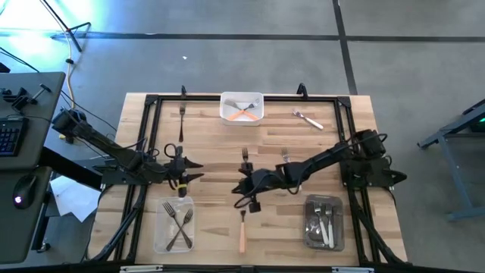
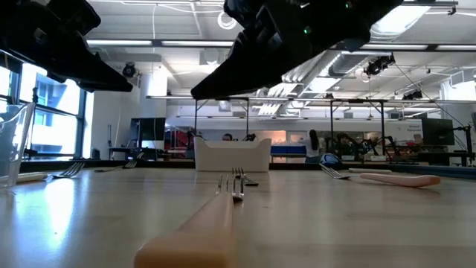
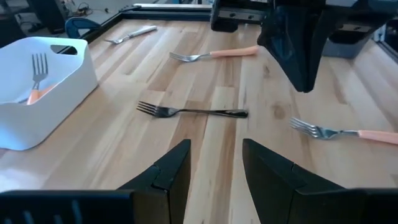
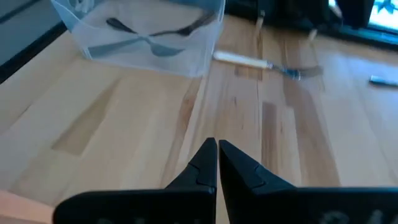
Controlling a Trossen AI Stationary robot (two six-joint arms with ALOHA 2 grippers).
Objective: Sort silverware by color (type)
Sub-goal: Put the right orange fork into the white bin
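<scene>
We see the left gripper (image 1: 184, 168) hovering over the table's (image 1: 204, 140) left middle, its fingers (image 3: 171, 171) parted with nothing between them. The right gripper (image 1: 241, 186) hangs near the table's centre with its fingers (image 4: 208, 163) pressed together on nothing.

The forks lie scattered. An orange-handled fork (image 1: 242, 229) lies at the near edge with its long axis running front to back, head toward the far side, just below the right gripper. A dark fork (image 1: 245, 158) lies just beyond that gripper along the same front-to-back line; in the left wrist view this dark fork (image 3: 191, 111) lies across the boards with its tines toward the white tray (image 3: 43, 93). Another fork (image 1: 285, 157) lies just beside the right arm, and we cannot tell its handle colour from above. A dark fork (image 1: 183, 117) lies by the far left edge, axis front to back. A cream-handled fork (image 1: 308, 119) lies at the far right, angled, tines toward the far left.

The white tray at the far middle holds two crossed forks (image 1: 242, 111), both with orange handles. The clear tray (image 1: 173, 224) at the near left holds crossed dark forks (image 1: 179, 222). The tray (image 1: 325, 222) at the near right holds several forks (image 1: 324, 221) lying roughly front to back.
</scene>
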